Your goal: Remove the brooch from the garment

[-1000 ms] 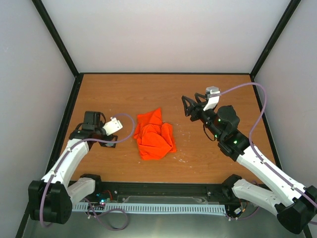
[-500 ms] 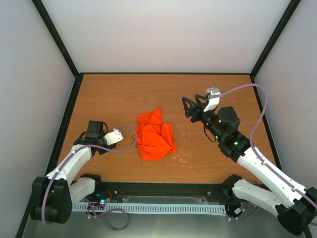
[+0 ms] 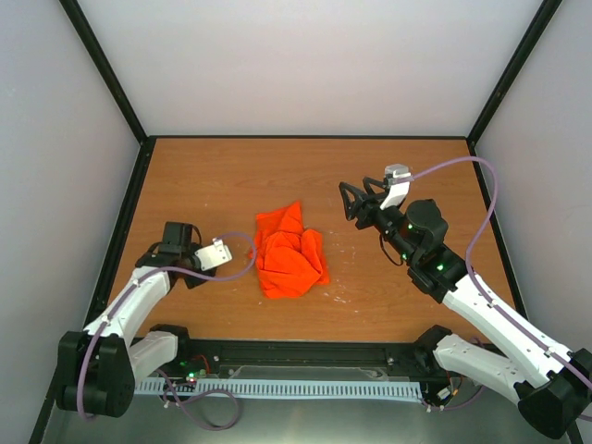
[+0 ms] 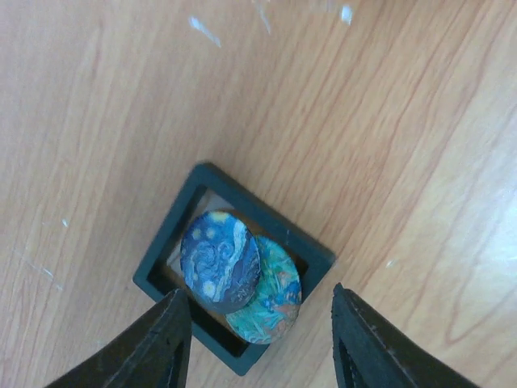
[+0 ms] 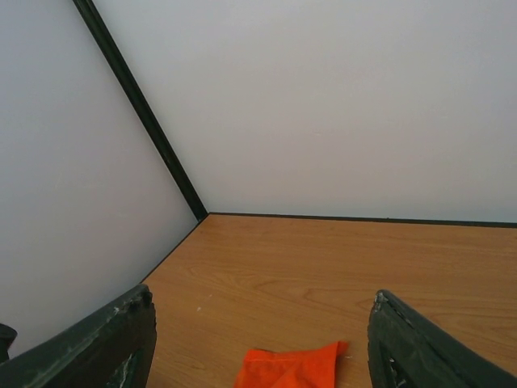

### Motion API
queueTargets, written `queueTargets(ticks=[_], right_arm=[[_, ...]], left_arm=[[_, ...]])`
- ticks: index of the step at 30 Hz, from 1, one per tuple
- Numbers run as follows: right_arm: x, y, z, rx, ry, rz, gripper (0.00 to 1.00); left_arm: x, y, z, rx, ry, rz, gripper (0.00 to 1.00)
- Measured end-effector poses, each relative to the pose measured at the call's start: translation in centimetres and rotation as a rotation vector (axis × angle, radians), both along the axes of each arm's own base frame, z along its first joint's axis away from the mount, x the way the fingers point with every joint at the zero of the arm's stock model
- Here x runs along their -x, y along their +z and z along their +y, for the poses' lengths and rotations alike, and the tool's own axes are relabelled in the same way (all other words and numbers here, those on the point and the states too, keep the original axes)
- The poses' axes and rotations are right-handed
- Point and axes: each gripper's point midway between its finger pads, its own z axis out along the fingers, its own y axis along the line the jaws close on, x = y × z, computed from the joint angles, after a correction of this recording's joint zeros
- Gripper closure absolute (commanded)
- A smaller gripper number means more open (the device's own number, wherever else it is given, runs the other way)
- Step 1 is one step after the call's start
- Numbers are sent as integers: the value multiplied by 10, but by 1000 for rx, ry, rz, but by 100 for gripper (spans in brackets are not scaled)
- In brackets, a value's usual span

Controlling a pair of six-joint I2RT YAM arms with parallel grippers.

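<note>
The orange garment (image 3: 289, 252) lies crumpled at the middle of the table; its far corner shows in the right wrist view (image 5: 291, 368). No brooch shows on it. In the left wrist view two round brooches lie overlapping in a small black square frame (image 4: 317, 250): a blue starry one (image 4: 218, 259) on top of a teal one (image 4: 275, 299). My left gripper (image 4: 258, 347) is open and empty just above the frame, one finger on each side; in the top view (image 3: 191, 274) it is left of the garment. My right gripper (image 3: 356, 199) is open and empty, raised to the right of the garment.
Black posts and pale walls close in the wooden table (image 3: 305, 171) at the back and sides. A black rail (image 3: 305, 356) runs along the near edge between the arm bases. Purple cables trail from both wrists.
My left arm has lowered toward the table. The right arm has hardly moved.
</note>
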Motion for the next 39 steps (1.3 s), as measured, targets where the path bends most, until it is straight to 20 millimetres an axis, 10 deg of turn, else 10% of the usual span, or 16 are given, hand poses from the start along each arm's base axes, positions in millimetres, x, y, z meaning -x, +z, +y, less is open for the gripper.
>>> queueTargets(ticks=[5,9,12,24,31,39], right_arm=[[0,-2,-2,7,-7,6,20],[-3,-6,-14,33,-62,14,0],[-7,-7,-38,52,-156,5,0],[-4,-131,-232,116,-867,171,0],[14,-179,-287,133,-1078,207,0],[-7,-205,-290,199,-1052,216,0]], left_arm=[[-6,39,-27,161,-24,16,43],[-11,67,-44,280,-15,28,3],[-25,90,-55,372,23,23,0],[-116,170,-27,660,316,-317,0],[-141,145,39,770,548,-417,0],[-156,103,64,888,664,-474,0]])
